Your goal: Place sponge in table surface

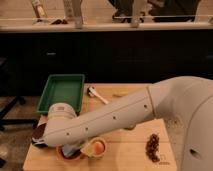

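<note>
In the camera view, the arm (115,117) is stretched across the frame from the right edge down to the lower left. This brings the gripper (67,145) well above the near left part of the table surface (127,150), over the bowl and cup, a reach that suits picking something up. The gripper is almost wholly covered by the arm's thick white end, so whether it is released, clenched or grasping something cannot be told.

A small grey-blue patch just beneath that end is taken to be the sponge (73,149). It is seen at the lower left, inside the orange bowl (64,153). Whether it is held or just resting in the bowl cannot be told. The task is judged unfinished, since the sponge is not seen lying on bare planks.

Just right of the bowl, a small cup (96,148) with something orange in it is partly shaded by the arm. A dark reddish object (39,134) at the left edge is half hidden and cannot be identified.

The green tray (55,102) lies in the upper left of the tabletop, its near corner overlapped by the arm. Beside it a white-handled utensil (98,95) is laid at a slant. A dark clump (153,146) lies well apart at the lower right, its nature unclear.
</note>
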